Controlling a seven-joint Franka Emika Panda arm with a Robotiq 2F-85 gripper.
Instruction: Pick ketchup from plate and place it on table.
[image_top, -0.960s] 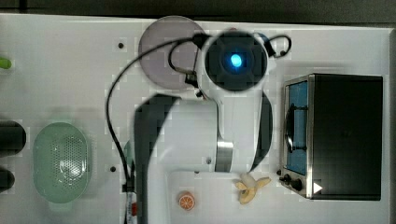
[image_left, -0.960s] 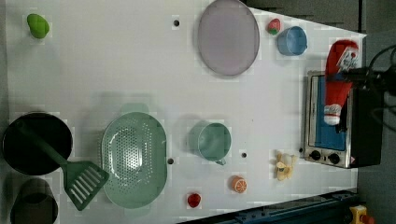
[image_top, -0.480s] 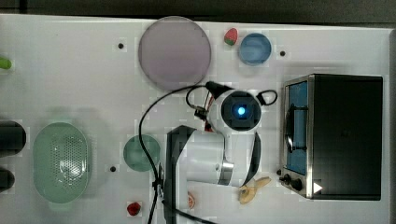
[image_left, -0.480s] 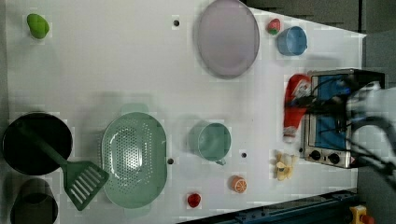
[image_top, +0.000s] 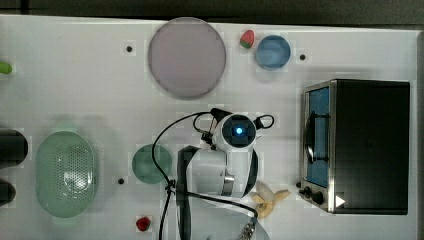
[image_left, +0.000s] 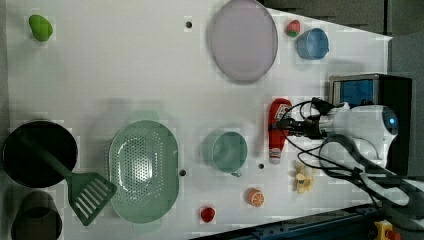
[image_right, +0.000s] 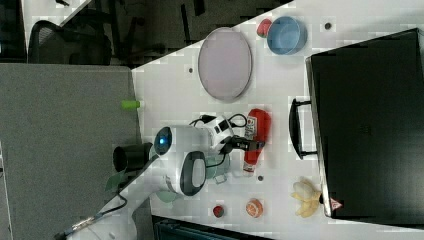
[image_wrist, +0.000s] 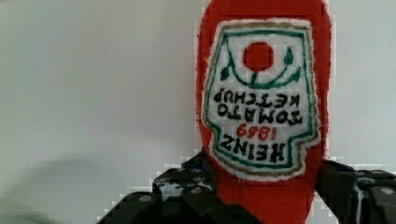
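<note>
Ketchup (image_left: 276, 131) is clamped between the gripper (image_wrist: 261, 196) jaws — positioned over the table (image_left: 125, 65), apart from the plate (image_left: 243, 40).

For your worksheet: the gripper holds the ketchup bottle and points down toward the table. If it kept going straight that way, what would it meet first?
Most likely the bare white table. The gripper is closed on the ketchup bottle, and in the wrist view plain tabletop lies behind the bottle. The bottle would probably touch down first; how high it hangs is unclear.

In the left view, the ketchup (image_left: 276, 131) sits right of centre, below the plate (image_left: 243, 40), between the cup (image_left: 225, 151) and the oven (image_left: 370, 95).
</note>
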